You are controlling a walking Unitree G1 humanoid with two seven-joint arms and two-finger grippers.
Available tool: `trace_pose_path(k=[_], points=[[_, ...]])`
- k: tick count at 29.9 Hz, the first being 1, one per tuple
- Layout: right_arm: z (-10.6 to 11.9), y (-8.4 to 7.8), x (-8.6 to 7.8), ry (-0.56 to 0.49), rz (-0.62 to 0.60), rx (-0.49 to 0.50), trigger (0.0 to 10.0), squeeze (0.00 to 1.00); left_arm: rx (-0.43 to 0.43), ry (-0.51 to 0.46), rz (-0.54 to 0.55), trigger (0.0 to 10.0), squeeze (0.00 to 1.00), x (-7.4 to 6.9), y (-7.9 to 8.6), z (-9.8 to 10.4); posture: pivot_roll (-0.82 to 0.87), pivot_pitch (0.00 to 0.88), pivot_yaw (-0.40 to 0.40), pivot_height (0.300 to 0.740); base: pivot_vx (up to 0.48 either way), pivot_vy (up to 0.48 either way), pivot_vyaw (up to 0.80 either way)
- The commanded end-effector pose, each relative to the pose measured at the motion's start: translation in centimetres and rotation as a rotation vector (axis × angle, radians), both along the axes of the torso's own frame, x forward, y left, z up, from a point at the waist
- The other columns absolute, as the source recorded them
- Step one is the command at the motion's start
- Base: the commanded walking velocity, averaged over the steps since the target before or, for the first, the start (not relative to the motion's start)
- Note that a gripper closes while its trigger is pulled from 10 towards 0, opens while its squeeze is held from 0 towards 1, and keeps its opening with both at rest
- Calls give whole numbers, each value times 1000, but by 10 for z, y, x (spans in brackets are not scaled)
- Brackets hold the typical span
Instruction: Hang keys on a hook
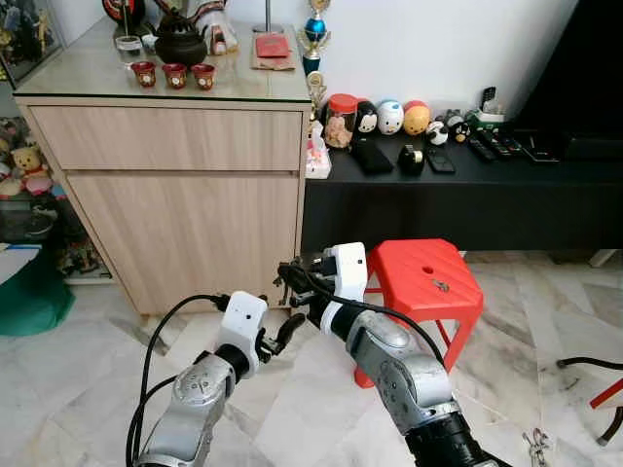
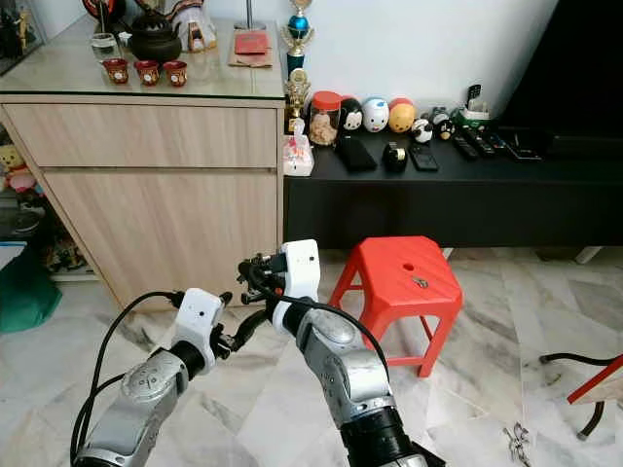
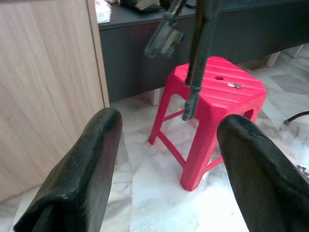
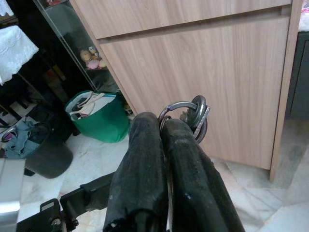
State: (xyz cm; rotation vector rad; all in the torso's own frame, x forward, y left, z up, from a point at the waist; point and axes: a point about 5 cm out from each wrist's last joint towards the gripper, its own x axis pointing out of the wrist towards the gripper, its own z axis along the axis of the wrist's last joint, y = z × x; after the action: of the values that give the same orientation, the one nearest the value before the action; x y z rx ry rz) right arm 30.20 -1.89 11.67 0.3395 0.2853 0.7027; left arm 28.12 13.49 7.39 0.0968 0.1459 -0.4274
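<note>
While the wooden cabinet (image 1: 185,195) stood behind and the red stool (image 1: 428,282) sat just right, the right tool (image 4: 164,128) was clamped on the keys (image 4: 193,118), raised before the cabinet; the left tool (image 3: 166,145) gaped wide beside it.

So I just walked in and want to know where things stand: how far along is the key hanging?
Done: the right gripper is shut on the keys, pinching their ring in front of the wooden cabinet. In hand: the keys are held up in mid-air near the red stool, with the left gripper open beside them. Left: finding a hook and hanging the keys.
</note>
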Motion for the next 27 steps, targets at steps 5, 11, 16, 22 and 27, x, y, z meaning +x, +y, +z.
trace_pose_path(k=[5,11,16,22,27], points=[[6,7,-5,-12,21,35,10000,0,-20,-30,-4,10000,0,3,-4,4,92,0,-118,740,0,0,0],[5,6,-6,-11,24,33,10000,0,-31,-40,1,4980,0,4,-4,4,93,0,-119,740,0,0,0],[5,6,-5,-8,23,31,10000,0,-52,-51,-6,0,0,4,-5,6,93,0,-120,740,0,0,0],[5,6,-5,-8,21,29,10000,0,-59,-50,-21,0,0,4,-7,6,93,0,-120,740,0,0,0],[4,6,-5,-8,18,29,10000,0,-62,-48,-37,0,0,3,-9,6,93,0,-119,740,0,0,0]])
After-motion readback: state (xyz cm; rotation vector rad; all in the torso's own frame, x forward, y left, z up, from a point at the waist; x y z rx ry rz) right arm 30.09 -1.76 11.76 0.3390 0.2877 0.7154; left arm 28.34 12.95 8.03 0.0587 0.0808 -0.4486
